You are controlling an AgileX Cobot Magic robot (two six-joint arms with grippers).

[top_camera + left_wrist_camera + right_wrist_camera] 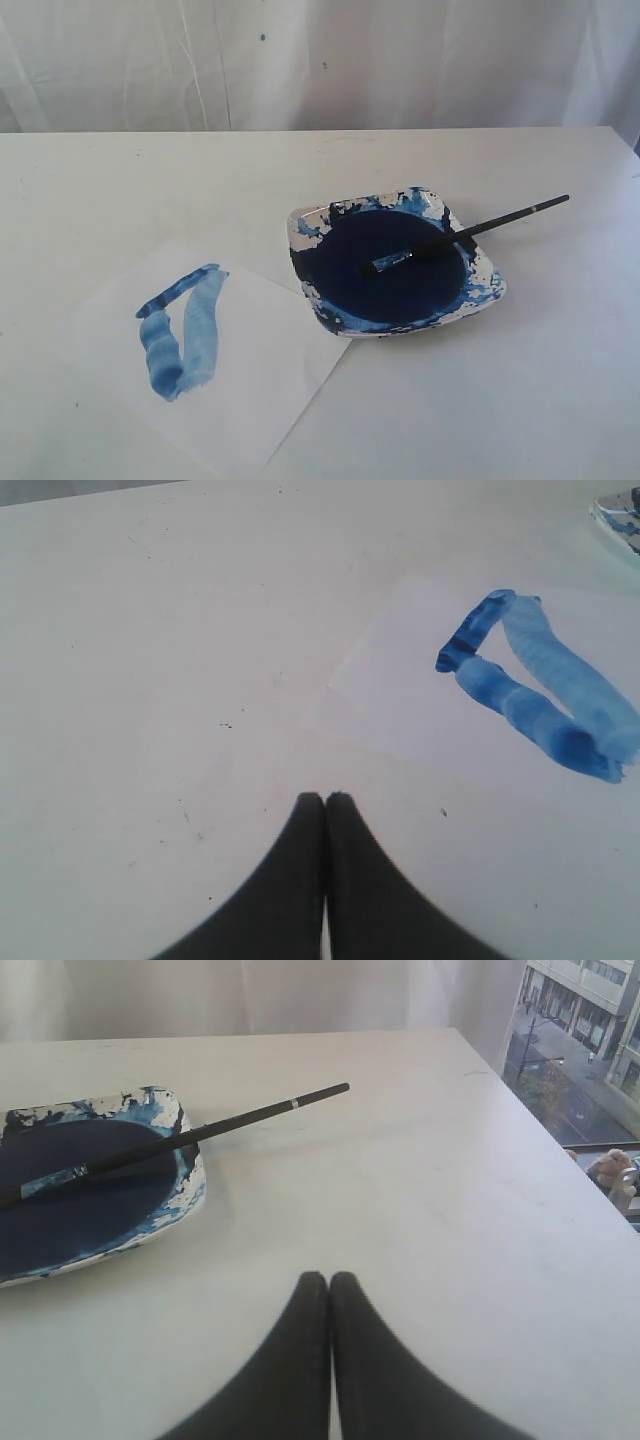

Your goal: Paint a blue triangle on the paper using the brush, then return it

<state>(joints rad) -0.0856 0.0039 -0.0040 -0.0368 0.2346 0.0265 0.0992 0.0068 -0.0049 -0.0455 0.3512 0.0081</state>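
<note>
A narrow blue triangle [185, 332] [540, 685] of streaky strokes is painted on the white paper [250, 370] [420, 680] at the table's front left. The black-handled brush [470, 232] [200, 1136] lies across the paint dish [490, 290] [190, 1195], bristles over the dark blue pool, handle sticking out past the rim. Neither arm shows in the exterior view. My left gripper [325, 798] is shut and empty over bare table beside the paper. My right gripper [329, 1278] is shut and empty, apart from the dish and brush.
The dish rim is smeared with blue and white paint. A white curtain [320, 60] hangs behind the table. The table's right edge [560, 1150] runs beside a window with a street below.
</note>
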